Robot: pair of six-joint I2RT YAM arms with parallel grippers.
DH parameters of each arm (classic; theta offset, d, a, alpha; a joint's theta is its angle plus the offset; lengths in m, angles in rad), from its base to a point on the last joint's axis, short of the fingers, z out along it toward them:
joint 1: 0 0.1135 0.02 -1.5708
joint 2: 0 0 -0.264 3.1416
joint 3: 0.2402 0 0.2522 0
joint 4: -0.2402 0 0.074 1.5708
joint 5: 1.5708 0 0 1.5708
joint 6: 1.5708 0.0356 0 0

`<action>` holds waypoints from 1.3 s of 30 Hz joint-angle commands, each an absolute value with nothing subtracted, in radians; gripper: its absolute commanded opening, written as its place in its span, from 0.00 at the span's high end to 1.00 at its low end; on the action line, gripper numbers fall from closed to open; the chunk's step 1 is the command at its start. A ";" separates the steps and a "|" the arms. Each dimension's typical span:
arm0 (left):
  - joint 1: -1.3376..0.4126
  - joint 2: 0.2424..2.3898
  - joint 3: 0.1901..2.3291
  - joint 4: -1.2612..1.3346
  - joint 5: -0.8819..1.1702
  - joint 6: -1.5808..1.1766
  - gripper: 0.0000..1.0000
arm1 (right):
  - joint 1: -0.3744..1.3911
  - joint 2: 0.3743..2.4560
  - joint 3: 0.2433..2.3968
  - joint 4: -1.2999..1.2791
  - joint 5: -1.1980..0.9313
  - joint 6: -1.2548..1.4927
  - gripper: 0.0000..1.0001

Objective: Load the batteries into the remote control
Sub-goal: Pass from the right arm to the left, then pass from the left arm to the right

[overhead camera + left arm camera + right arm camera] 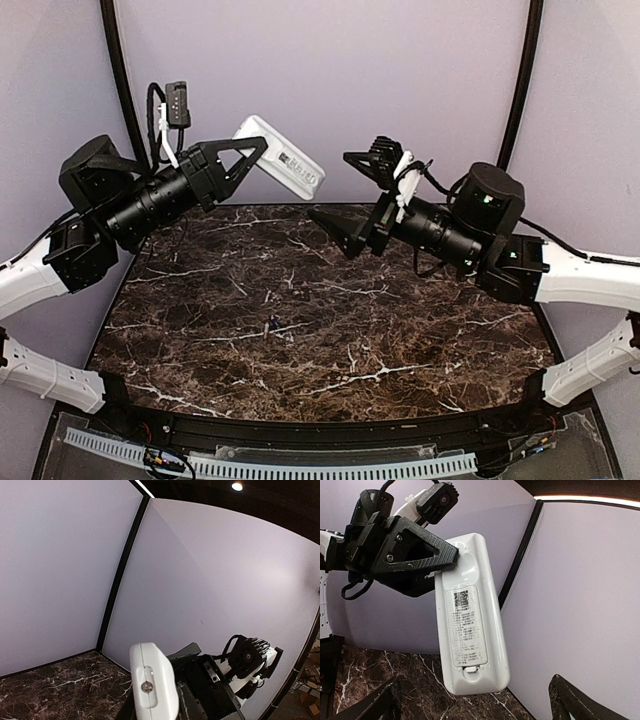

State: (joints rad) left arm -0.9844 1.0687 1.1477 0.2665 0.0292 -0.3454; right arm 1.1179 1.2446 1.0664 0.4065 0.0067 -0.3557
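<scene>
My left gripper [258,150] is shut on the white remote control [285,160] and holds it high above the table's back edge. In the right wrist view the remote control [470,625] shows its back, with a printed label on a closed cover and a small latch near the lower end. In the left wrist view only its end face [150,685] shows. My right gripper [338,228] is open and empty, pointing left at the remote from a short distance. Small dark bluish batteries [272,325] lie on the marble table, hard to make out.
The dark marble table [400,330] has lilac walls behind and at the sides, with black corner posts [122,80]. The right arm's wrist [250,660] shows beyond the remote in the left wrist view.
</scene>
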 commanded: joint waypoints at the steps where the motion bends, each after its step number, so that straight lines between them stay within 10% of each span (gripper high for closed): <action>1: -0.982 1.065 1.126 0.361 0.106 -0.440 1.00 | 1.114 1.312 1.127 0.496 -0.070 -0.455 0.02; 26: -0.980 1.057 1.098 0.344 0.077 -0.420 0.99 | 1.120 1.402 1.306 0.279 -0.012 -0.458 0.77; 27: -0.980 1.055 1.101 0.321 0.076 -0.390 0.92 | 1.121 1.396 1.311 0.255 -0.012 -0.455 0.78; 30: -0.980 1.039 1.118 0.260 0.080 -0.280 0.17 | 1.119 1.366 1.316 0.171 -0.019 -0.450 0.78; 31: -0.980 1.026 1.130 0.211 0.077 -0.200 0.09 | 1.117 1.355 1.325 0.122 -0.029 -0.447 0.79; 39: -0.985 0.978 1.251 -0.253 0.117 0.386 0.01 | 1.078 1.315 1.450 -0.404 -0.153 -0.394 0.81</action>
State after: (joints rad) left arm -0.9844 1.0218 1.1973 0.0147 0.0731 0.0048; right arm 1.0977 1.3556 1.3960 -0.1402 -0.0769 -0.4309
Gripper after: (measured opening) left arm 0.989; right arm 0.486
